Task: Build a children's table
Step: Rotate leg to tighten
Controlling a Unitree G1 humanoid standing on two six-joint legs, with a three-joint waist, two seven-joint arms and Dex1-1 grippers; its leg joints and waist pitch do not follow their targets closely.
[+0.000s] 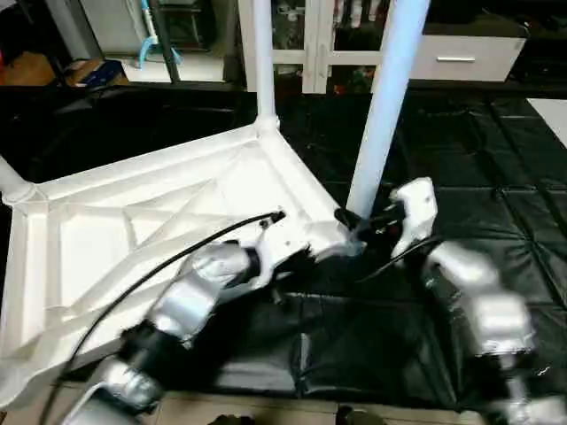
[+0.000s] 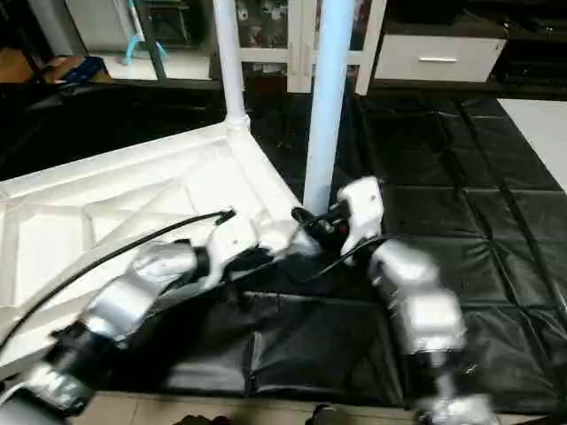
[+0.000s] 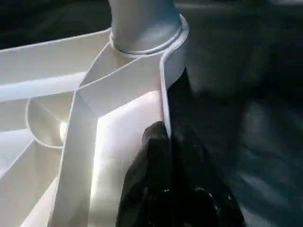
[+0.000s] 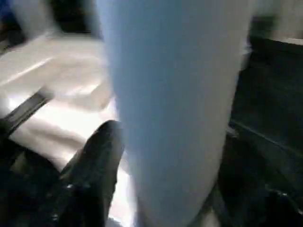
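From the head views we see the tabletop [image 1: 133, 239] lying underside up on black floor mats [image 1: 461, 177], one leg [image 1: 257, 62] upright in its far corner socket and another leg [image 1: 385, 106] upright at the near corner, where both claws meet. In the left wrist view our left claw [image 3: 165, 142] is pinched shut on the tabletop's edge wall (just below a seated leg). In the right wrist view the right claw [image 4: 161, 189] straddles the near leg — black fingers [image 4: 97, 161] either side, though we cannot tell whether they grip.
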